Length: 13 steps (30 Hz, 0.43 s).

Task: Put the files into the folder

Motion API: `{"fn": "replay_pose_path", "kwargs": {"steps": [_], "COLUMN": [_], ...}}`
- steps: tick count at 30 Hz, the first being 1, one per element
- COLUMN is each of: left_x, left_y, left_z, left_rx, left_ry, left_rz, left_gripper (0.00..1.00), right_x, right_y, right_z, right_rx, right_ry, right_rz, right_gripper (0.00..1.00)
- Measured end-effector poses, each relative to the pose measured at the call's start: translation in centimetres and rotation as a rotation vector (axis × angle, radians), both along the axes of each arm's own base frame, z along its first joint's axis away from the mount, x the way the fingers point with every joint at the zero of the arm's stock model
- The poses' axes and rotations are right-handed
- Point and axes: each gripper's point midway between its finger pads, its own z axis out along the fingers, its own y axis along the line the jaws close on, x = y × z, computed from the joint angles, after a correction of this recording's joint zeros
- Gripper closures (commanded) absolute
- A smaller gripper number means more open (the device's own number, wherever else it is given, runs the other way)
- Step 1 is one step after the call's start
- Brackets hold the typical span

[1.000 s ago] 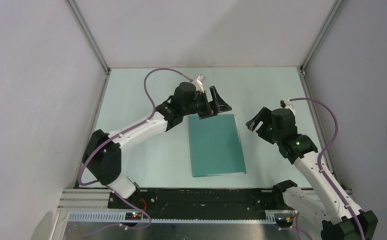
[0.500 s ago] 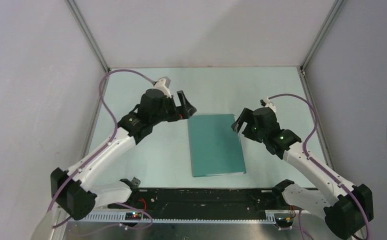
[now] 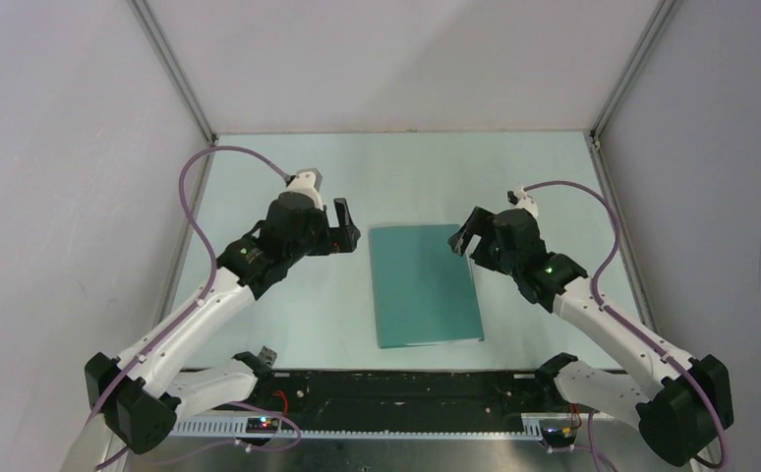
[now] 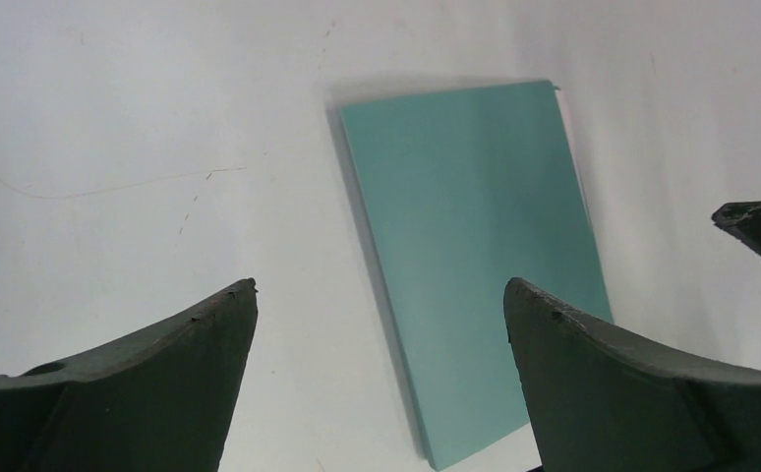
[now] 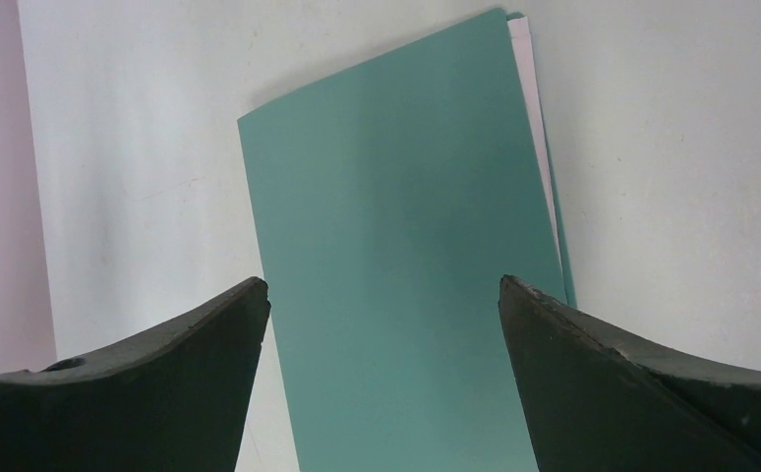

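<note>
The dark teal folder [image 3: 426, 285] lies shut and flat on the pale mint table. It also shows in the left wrist view [image 4: 475, 256] and the right wrist view [image 5: 406, 256]. A thin white edge of the files [image 5: 536, 118] sticks out along the folder's right side; the rest is hidden under the cover. My left gripper [image 3: 345, 234] is open and empty, just left of the folder's far left corner. My right gripper [image 3: 467, 236] is open and empty, above the folder's far right corner.
Grey walls with metal frame posts [image 3: 170, 69] enclose the table on three sides. A black rail [image 3: 396, 385] with the arm bases runs along the near edge.
My left gripper has drawn back to the left, off the folder's far edge. My right gripper has moved left toward the folder's far right corner. The folder stays shut and still.
</note>
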Motion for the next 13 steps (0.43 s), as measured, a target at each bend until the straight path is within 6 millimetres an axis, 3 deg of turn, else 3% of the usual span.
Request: {"fn": "replay_pose_path", "kwargs": {"steps": [13], "left_x": [0.05], "left_y": [0.61], "left_z": [-0.39], "left_rx": [0.031], "left_ry": [0.003], "left_rz": [-0.002], "left_gripper": [0.0], "right_x": [0.13], "right_y": [-0.02], "right_z": [0.02], "right_rx": [-0.013], "right_ry": [-0.012], "right_rz": [-0.011], "right_gripper": [0.08]}}
